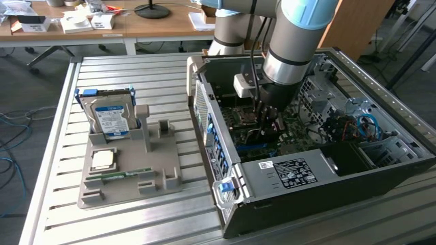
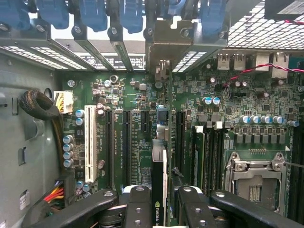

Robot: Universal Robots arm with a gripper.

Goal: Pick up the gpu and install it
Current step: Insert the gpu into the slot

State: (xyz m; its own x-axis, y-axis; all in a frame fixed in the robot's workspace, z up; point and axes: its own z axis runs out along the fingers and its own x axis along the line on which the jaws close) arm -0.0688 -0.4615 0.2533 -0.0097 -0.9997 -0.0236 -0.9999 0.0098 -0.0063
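Inside the open computer case, the gripper is clenched on the gpu, holding it edge-on just above the green motherboard. From the wrist view a green logo on the card's dark edge reads partly as "NVIDIA". The card's metal end piece stands beside the row of blue slot clips at the case's rear wall. Long black expansion slots and one white slot run alongside the card; tiny white lettering between them is too small to read. An empty processor socket lies further across the board from the card, and a braided cable bundle curls at the board's other side. Beside the case, on the exterior view's left, a grey holder carries a blue-labelled hard drive. A white label sits on the case's grey metal power supply cover.
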